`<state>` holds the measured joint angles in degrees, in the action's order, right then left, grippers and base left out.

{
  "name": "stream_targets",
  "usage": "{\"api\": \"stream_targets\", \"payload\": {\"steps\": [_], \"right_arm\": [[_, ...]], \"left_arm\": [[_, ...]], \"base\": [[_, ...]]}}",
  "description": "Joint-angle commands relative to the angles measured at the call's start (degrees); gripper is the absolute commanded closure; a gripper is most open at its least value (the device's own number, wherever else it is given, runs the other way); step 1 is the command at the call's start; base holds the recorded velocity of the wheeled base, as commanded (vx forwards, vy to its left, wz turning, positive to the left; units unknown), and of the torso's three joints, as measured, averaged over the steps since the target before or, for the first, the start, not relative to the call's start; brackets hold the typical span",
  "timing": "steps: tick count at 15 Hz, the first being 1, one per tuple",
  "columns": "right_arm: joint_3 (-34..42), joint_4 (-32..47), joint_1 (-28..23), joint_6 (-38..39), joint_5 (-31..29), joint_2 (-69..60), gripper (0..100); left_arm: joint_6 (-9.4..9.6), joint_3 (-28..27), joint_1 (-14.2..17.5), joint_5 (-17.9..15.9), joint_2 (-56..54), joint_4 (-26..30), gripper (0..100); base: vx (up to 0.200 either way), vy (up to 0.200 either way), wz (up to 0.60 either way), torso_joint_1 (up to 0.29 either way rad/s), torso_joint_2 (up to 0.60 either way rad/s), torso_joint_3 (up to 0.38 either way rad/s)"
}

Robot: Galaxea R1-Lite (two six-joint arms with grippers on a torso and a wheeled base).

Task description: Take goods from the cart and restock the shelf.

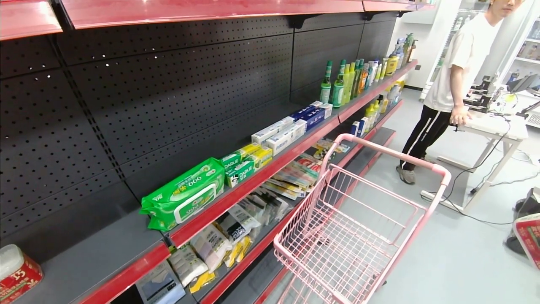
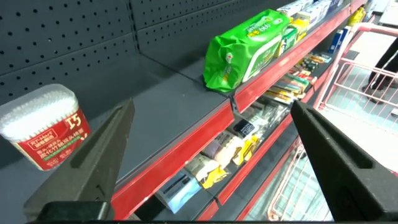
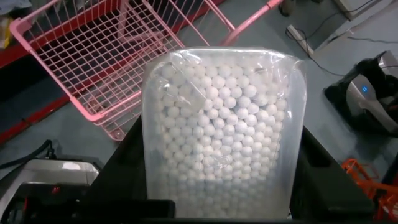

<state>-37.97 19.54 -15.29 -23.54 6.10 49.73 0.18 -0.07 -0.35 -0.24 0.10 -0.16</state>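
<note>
- Right gripper (image 3: 219,186) of mine is clamped on a clear cotton-swab pack (image 3: 217,118), one dark finger on each side of it, with the white tips facing my wrist camera.
- That pack hangs over the floor at my right, out of the pink cart (image 1: 422,162) and apart from it.
- My left gripper (image 2: 217,155) holds nothing. Its fingers stand wide apart in front of the grey shelf board (image 1: 97,253).
- On that board a red-labelled swab pack (image 1: 17,270) stands toward my left, well apart from the green wipes pack (image 1: 185,192).
- I judge the picking done and the carry to the shelf to be the step in hand.
- Next I need to swing the held pack past the cart to the bare stretch between those two.
- I then lower it upright just beside its twin, and only then part the fingers.
- My left arm should keep out of that path.
</note>
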Motion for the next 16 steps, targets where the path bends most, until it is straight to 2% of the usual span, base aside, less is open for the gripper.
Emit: {"api": "stream_targets", "payload": {"steps": [1,5,16], "right_arm": [[0.0,-0.1,0.2,-0.4,0.0,0.6,100],[0.0,-0.1,-0.2,-2.7,0.0,0.3,100],[0.0,-0.2,0.2,-2.9,-0.9,0.9,100]], "left_arm": [[-0.01,0.0,0.0,0.0,0.0,0.0,0],[-0.01,0.0,0.0,0.0,0.0,0.0,0],[0.08,0.1,0.1,0.0,0.0,0.0,0]], "base": [[0.0,0.0,0.0,0.08,-0.17,-0.095],[0.0,0.0,0.0,0.044,-0.09,-0.049],[0.0,0.0,0.6,0.004,0.0,0.001]]}}
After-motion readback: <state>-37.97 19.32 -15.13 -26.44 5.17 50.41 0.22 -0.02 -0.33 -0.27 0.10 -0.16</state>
